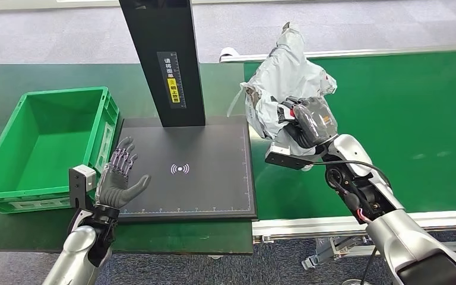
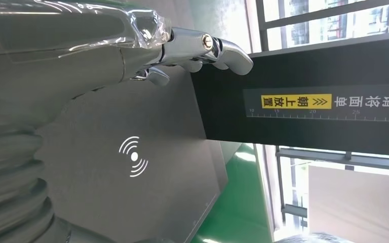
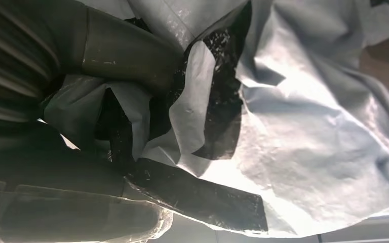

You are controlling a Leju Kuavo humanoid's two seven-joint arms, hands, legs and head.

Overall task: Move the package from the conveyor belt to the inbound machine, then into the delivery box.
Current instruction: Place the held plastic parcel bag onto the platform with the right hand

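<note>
The package (image 1: 285,77) (a crumpled grey-white poly bag) is held above the left end of the green conveyor belt (image 1: 404,119), just right of the black inbound machine (image 1: 184,169), clutched in the right robot hand (image 1: 306,122). The left robot hand (image 1: 119,178) hangs spread and holding nothing over the machine's near-left corner. The green delivery box (image 1: 47,139) sits on the bench (image 1: 12,77), left of the machine.

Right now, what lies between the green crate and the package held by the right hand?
In the head view, the black scanner platform with its upright post lies between the green crate and the package; the left hand hovers over the platform's edge.
</note>
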